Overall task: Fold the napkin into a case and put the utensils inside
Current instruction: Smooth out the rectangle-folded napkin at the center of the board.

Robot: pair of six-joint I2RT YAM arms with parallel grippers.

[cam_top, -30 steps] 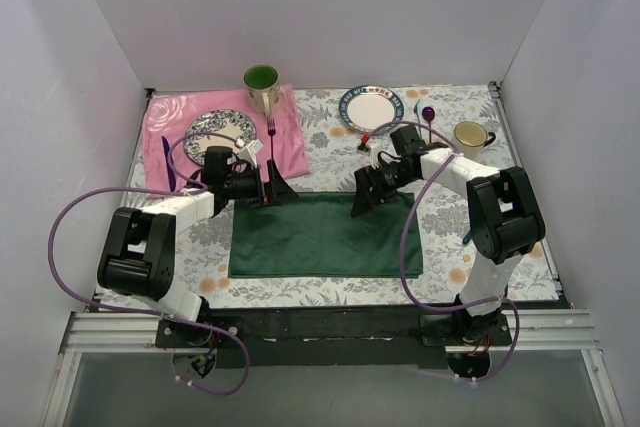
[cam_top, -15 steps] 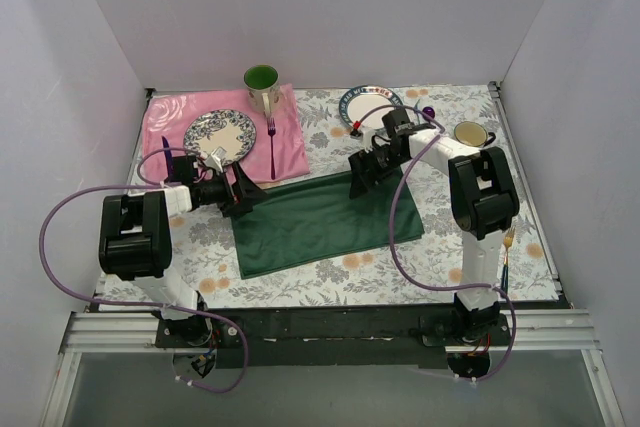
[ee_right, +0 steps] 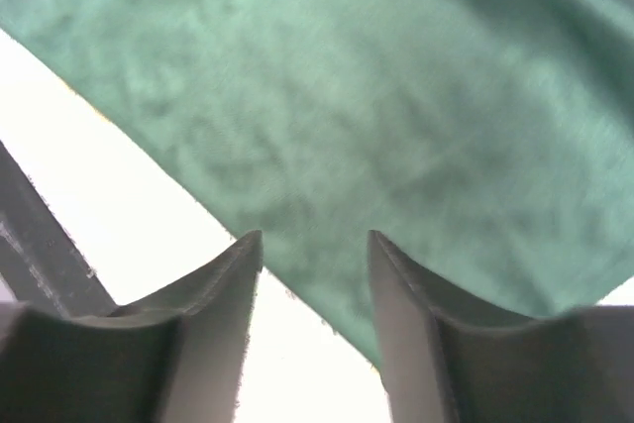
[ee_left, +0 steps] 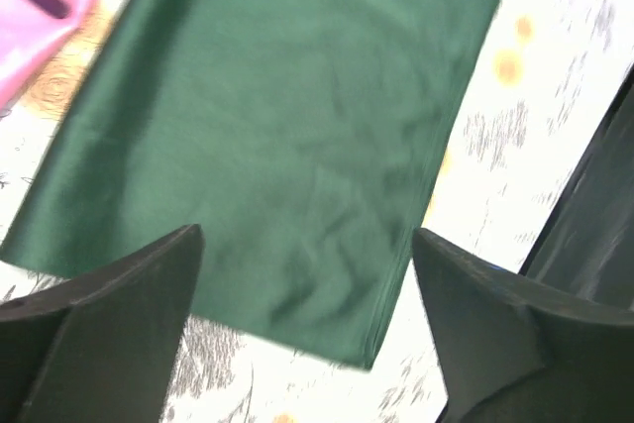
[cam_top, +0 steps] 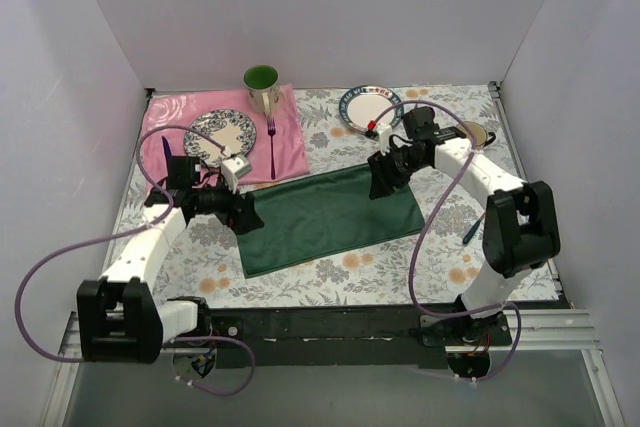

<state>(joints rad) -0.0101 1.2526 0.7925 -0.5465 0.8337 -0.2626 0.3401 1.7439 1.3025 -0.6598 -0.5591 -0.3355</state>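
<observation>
Folding seemingly just beginning: both hands are hovering at the napkin's (cam_top: 330, 219) ends.
The napkin is lying flat and aslant on the tabletop (cam_top: 400, 267), not yet forming a case. The left hand (ee_left: 307, 245) is gaping wide and empty. The right hand (ee_right: 315, 240) is standing half open over the cloth's edge, gripping nothing visible. A utensil (cam_top: 470, 231) is lying outside, by the right arm.

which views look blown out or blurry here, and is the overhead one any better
Right wrist: the tablecloth is blown out to plain white, its floral print lost, and the napkin looks pale and soft. Left wrist: mildly blurred, the napkin darker, the print still readable though bright. Top external: evenly lit and sharp, shadows faint.
</observation>
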